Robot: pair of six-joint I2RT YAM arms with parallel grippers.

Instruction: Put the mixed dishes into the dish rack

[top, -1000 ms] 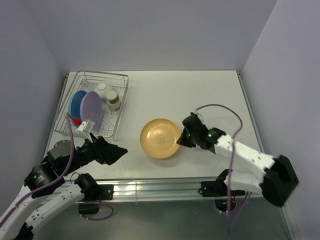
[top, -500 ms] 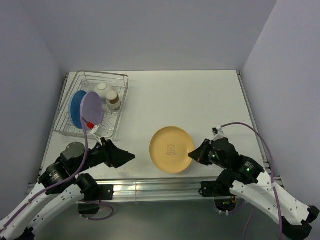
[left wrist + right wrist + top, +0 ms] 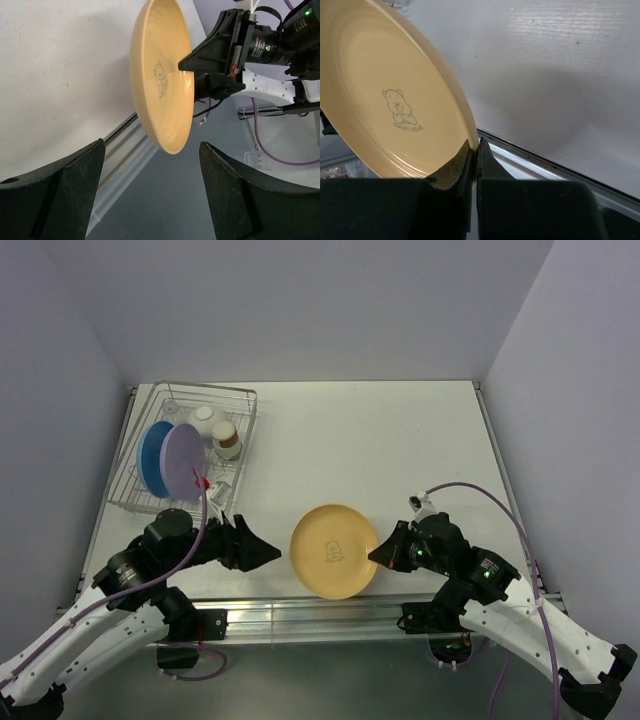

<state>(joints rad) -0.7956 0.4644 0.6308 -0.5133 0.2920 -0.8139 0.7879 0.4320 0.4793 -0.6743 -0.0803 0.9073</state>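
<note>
My right gripper point(image 3: 381, 552) is shut on the right rim of the yellow-orange plate point(image 3: 334, 551), holding it lifted over the table's near edge; the pinch shows in the right wrist view point(image 3: 476, 150) on the plate point(image 3: 385, 100). My left gripper point(image 3: 262, 553) is open and empty, just left of the plate, which shows between and beyond its fingers in the left wrist view point(image 3: 162, 75). The wire dish rack point(image 3: 240, 440) at the back left holds the blue plate point(image 3: 152, 453) and purple plate point(image 3: 184, 460) upright, the white bowl point(image 3: 204, 417) and the cream cup point(image 3: 226, 438). The clear glass is visible.
The metal rail point(image 3: 300, 615) runs along the table's near edge under the plate. Grey walls close in the table on three sides. A purple cable point(image 3: 480, 502) loops above the right arm.
The right gripper has carried the yellow plate a little left and tilted it more upright. The left gripper has moved right, closer to the plate.
</note>
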